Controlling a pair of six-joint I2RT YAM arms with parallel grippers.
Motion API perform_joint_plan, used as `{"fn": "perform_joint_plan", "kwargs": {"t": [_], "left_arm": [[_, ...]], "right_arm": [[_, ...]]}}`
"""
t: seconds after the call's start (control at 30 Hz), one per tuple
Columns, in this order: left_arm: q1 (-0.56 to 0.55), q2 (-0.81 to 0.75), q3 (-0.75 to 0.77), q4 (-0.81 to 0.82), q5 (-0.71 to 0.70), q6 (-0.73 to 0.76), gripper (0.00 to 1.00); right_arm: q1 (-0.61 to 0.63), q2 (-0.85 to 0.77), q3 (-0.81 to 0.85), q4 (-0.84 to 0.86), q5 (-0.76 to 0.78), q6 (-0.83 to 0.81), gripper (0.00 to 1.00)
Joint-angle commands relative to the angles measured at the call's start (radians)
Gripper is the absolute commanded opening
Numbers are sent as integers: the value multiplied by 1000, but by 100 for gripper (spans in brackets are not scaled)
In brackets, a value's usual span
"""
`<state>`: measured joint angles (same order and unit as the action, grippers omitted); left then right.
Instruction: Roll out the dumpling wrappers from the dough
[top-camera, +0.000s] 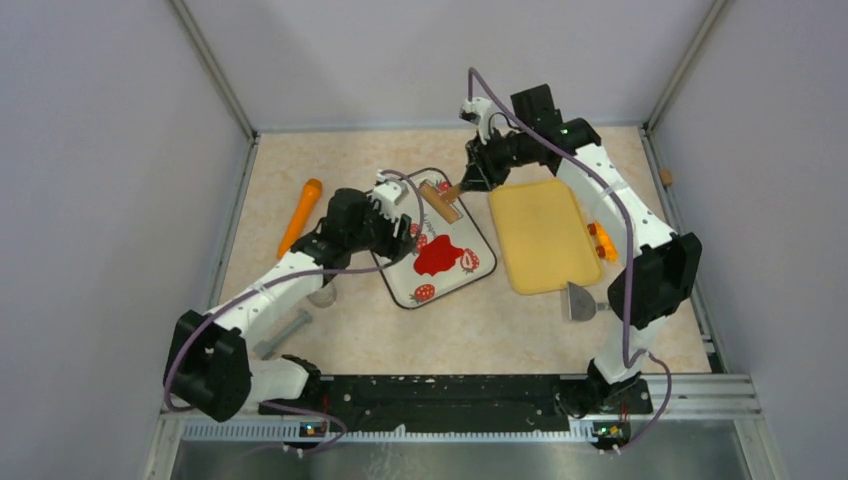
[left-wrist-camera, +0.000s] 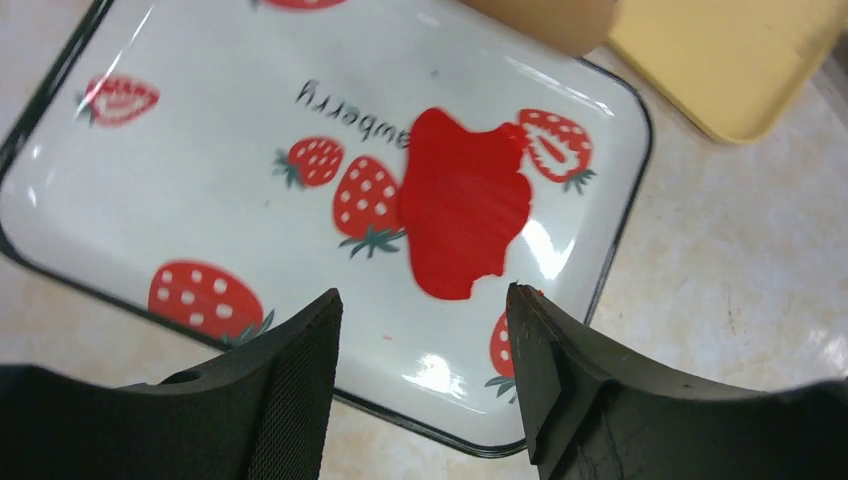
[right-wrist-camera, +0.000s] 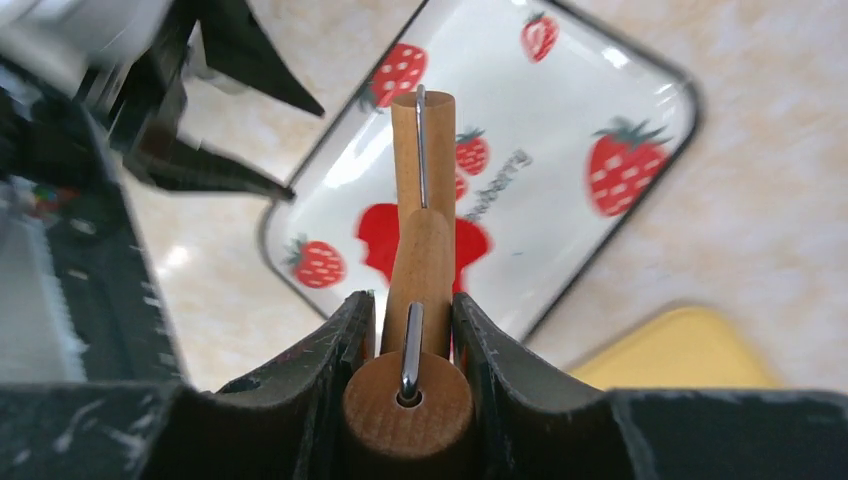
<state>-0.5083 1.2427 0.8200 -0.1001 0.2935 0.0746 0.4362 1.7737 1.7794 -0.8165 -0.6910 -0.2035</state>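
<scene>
- Plainly, in the top external view, the dough (top-camera: 437, 258) is being shown as one flattened, ragged-edged red blob lying on the strawberry tray (top-camera: 447, 286). No round dumpling wrappers are being seen anywhere, so the flattening is being judged as under way and the shaping of discs as not yet done.
- In the same view, the yellow tray (top-camera: 540, 240), just right of the strawberry tray, is being shown with no red pieces on it. The rolling pin (top-camera: 440, 204) is being held over the far part of the strawberry tray by the right gripper (top-camera: 470, 181), apart from the dough. The left gripper (top-camera: 405, 236) is being seen at the tray's left side.
- In the left wrist view, the left gripper (left-wrist-camera: 425, 310) is being seen with its jaws well apart and nothing between them, poised above the tray's near rim. The dough (left-wrist-camera: 465, 205) is lying beyond them, thin, uneven in outline and overlapping the printed strawberries.
- In the right wrist view, the right gripper (right-wrist-camera: 415, 312) is being seen clamped narrowly on the rolling pin's (right-wrist-camera: 424, 150) wooden handle, the roller pointing out over the tray. The dough (right-wrist-camera: 379, 240) is lying behind it in this view; the roller is not touching the dough.
</scene>
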Motion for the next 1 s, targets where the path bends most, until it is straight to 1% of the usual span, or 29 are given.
{"fn": "perform_joint_plan", "kwargs": {"t": [0.0,0.1,0.2,0.3,0.37,0.43,0.5,0.6,0.8,0.9,0.97], "left_arm": [[117,92,87,-117,-1,-323,63],[164,179,120,-120,-19,-435,60],[183,250,150,-118,-124,-505,58],[203,309,181,-117,-215,-544,57],[206,344,215,-142,-268,-552,55],[213,372,232,-150,-283,-550,54],[219,396,243,-174,-334,-556,53],[227,408,242,-189,-351,-567,53],[238,421,226,-212,-370,-592,54],[244,450,217,-201,-345,-588,55],[246,467,213,-190,-322,-580,54]], "right_arm": [[97,6,152,-186,133,-599,0],[184,-32,47,-154,280,-774,0],[268,-85,-96,-68,417,-918,0],[317,-82,-176,13,506,-999,0],[340,-61,-180,36,548,-1025,0],[355,-43,-173,58,563,-1031,0],[365,-22,-160,60,575,-1036,0],[367,5,-148,52,568,-1037,0],[366,27,-205,38,522,-1051,0],[366,54,-214,-27,484,-1067,0],[366,86,-164,-126,451,-1070,0]]}}
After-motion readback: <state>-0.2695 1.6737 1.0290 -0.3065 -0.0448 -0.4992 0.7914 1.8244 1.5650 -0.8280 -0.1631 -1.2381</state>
